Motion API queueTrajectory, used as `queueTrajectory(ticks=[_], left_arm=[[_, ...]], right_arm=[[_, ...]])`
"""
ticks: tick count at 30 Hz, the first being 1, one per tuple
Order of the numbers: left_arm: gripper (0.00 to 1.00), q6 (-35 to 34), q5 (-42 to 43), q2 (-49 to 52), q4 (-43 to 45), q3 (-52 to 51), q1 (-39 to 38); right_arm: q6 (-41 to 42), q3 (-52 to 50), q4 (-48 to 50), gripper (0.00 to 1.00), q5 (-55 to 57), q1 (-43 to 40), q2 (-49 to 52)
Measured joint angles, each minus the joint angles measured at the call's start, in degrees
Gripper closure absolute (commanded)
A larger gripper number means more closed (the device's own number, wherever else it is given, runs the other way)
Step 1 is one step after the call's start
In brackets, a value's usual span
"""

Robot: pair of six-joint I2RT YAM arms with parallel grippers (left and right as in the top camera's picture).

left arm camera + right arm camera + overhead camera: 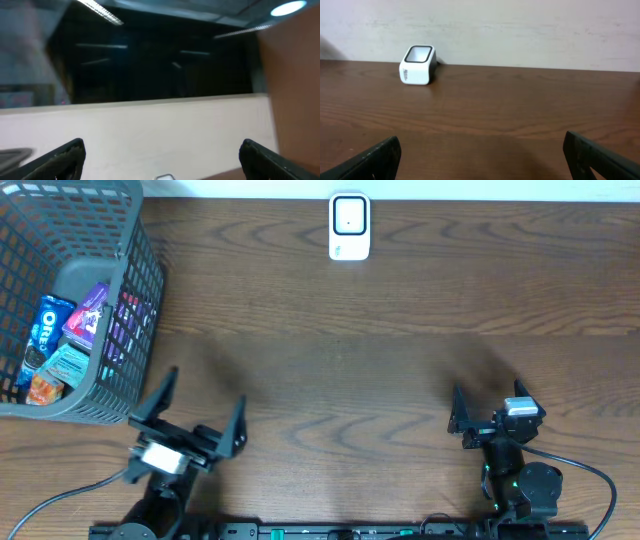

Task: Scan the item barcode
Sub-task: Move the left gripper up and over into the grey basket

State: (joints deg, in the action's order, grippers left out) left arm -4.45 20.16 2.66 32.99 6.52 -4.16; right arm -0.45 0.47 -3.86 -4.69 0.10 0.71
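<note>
two empty pairs gape wide, left fingers [160, 395] and right fingers [457, 412]; basket [140, 300] cropped, packets [85, 315] half hidden.

Open surface [380, 350] is stretching from the right pincer [487, 392] to the scanner [349, 226] standing at the far edge. The grey basket [140, 300] is crowding the left pincer [206, 388], walling its outer side.

Dark wood-grain table [400, 380], grey plastic mesh basket [140, 270], glossy white plastic scanner [349, 226]
</note>
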Motion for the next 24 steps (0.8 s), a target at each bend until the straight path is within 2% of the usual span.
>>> queueTrajectory(ticks=[4,8,12,19,21,24], left_arm=[[0.02,0.81,-6.91,7.69,-12.39,12.63,0.00],[0.02,3.23,-7.80,19.69,-22.32,27.17,0.00],[0.02,4.63,-6.43,29.09,-22.32,34.23,0.00],[0.02,4.92,-7.69,36.76,-16.94,34.84,0.00],[0.02,4.92,-10.19,37.97,-19.06,37.16,0.00],[0.02,4.90,-12.48,41.90,-30.23,47.21,0.24]], right_arm=[[0.00,0.00,-0.04,0.01,0.00,0.00,0.00],[0.00,0.00,-0.07,0.01,0.00,0.00,0.02],[0.00,0.00,-0.04,0.01,0.00,0.00,0.02],[0.00,0.00,-0.02,0.01,0.00,0.00,0.02],[0.00,0.00,0.00,0.01,0.00,0.00,0.02],[0.00,0.00,-0.02,0.01,0.00,0.00,0.02]])
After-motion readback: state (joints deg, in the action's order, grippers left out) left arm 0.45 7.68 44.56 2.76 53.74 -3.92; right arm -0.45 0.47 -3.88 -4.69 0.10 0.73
